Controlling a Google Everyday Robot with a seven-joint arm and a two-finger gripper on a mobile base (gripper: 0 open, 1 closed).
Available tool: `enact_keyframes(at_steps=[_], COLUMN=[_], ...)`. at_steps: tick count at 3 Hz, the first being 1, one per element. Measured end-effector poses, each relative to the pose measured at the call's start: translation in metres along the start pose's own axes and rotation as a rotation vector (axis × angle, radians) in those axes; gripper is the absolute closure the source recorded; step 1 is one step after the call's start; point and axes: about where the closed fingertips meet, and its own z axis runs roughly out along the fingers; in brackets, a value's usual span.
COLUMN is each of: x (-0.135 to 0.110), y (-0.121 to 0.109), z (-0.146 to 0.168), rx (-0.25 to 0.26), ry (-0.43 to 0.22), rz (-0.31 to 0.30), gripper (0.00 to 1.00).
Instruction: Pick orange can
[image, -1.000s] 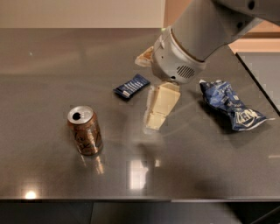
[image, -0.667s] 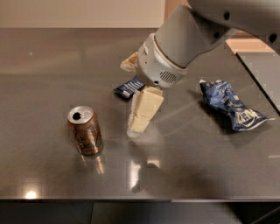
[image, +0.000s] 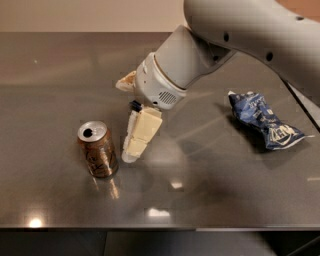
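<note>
Dark grey metal across the whole camera view: a glossy bench (image: 50, 75), dotted with small lamp glints along the near edge and mirroring whatever stands on it.

On the left half, toward the near edge, the orange can (image: 98, 149). Upright, brownish-orange side with dark lettering, silver top with a dark opening facing up. Faint reflection of it on the bench just below. Free-standing, nothing holding it.

Just to the right of the can, the gripper (image: 126, 120), reaching down and leftward from a thick pale-grey arm (image: 240, 30) entering at the upper right. Two cream fingers (image: 140, 132), spread wide and empty: one long and nearer the camera, slanting down with its tip well above the bench beside the can's lower right; the other only a tan tip peeking out behind the round wrist, farther back. Narrow strip of bare bench between the near finger and the can, so close but not touching. Can to the left of the near finger, not yet between the two.

At the root of the near finger, a small dark object (image: 135, 105), mostly hidden, too little showing to name.

Well apart on the right, a wrinkly blue foil bag (image: 265, 120), lying flat and crumpled, pale markings at its lower end.
</note>
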Motion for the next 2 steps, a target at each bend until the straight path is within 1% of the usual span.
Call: enact_keyframes(at_steps=[2], x=[-0.022], y=[0.013], z=[0.032], rx=[-0.084], ry=[-0.066], rz=[-0.041], gripper=[0.00])
